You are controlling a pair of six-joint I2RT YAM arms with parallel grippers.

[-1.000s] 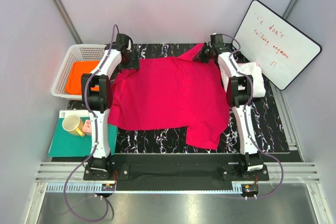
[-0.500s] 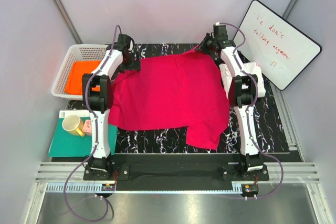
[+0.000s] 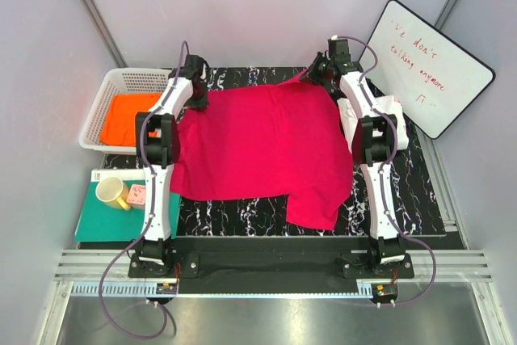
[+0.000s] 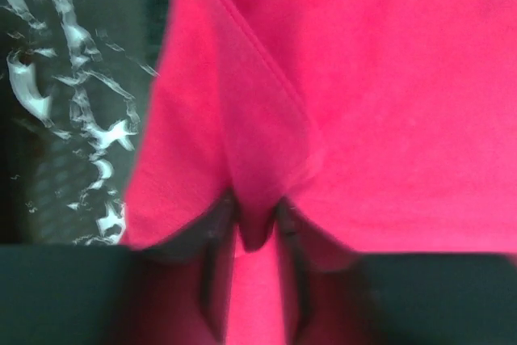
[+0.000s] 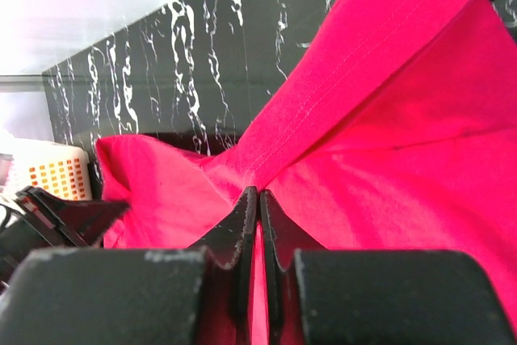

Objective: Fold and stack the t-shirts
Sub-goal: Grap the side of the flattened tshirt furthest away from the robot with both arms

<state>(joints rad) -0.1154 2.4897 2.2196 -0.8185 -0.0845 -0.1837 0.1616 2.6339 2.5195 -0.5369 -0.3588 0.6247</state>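
The crimson-pink t-shirt (image 3: 266,147) lies spread over the black marbled mat, one sleeve hanging toward the near edge. My left gripper (image 3: 196,96) is at its far left corner; in the left wrist view (image 4: 257,208) a raised fold of the pink cloth (image 4: 388,119) is pinched between the fingers. My right gripper (image 3: 317,78) is at the far right corner, shut (image 5: 258,193) on a hem of the shirt (image 5: 388,167), which rises taut from the jaws. A white t-shirt (image 3: 393,115) lies at the right edge. An orange t-shirt (image 3: 125,117) sits in the basket.
A white basket (image 3: 121,77) stands at the far left and shows again in the right wrist view (image 5: 56,171). A teal board (image 3: 105,222) with a yellow mug (image 3: 111,191) lies near left. A whiteboard (image 3: 426,66) leans at the far right.
The left gripper has closed on a fold at the shirt's far left corner. The right gripper rose with the far right corner, pulling that edge straighter.
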